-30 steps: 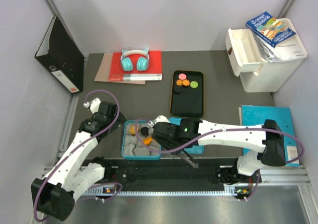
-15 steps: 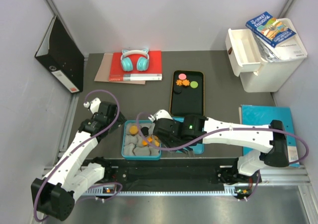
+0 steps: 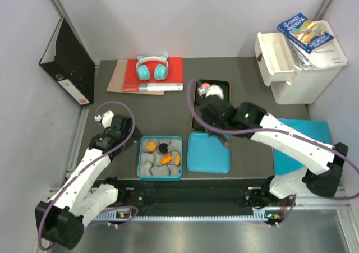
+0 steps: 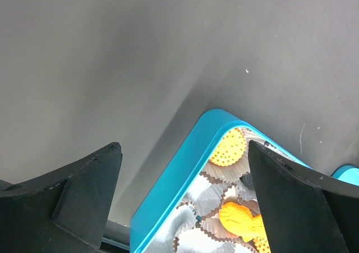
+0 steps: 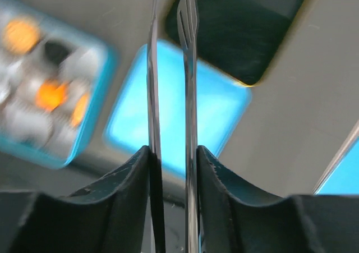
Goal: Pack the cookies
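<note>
Since a second ago our right arm has swung away from the teal box and is now raised over the black tray. One pink cookie shows there past the wrist, and we cannot see the rest of the tray. Our right gripper is clamped on metal tongs, their blades nearly together. In the box, white paper cups hold two round orange cookies, a black cookie and one irregular orange cookie. A teal lid lies just beside the box. Our left gripper hovers with its fingers spread wide over the box's corner.
</note>
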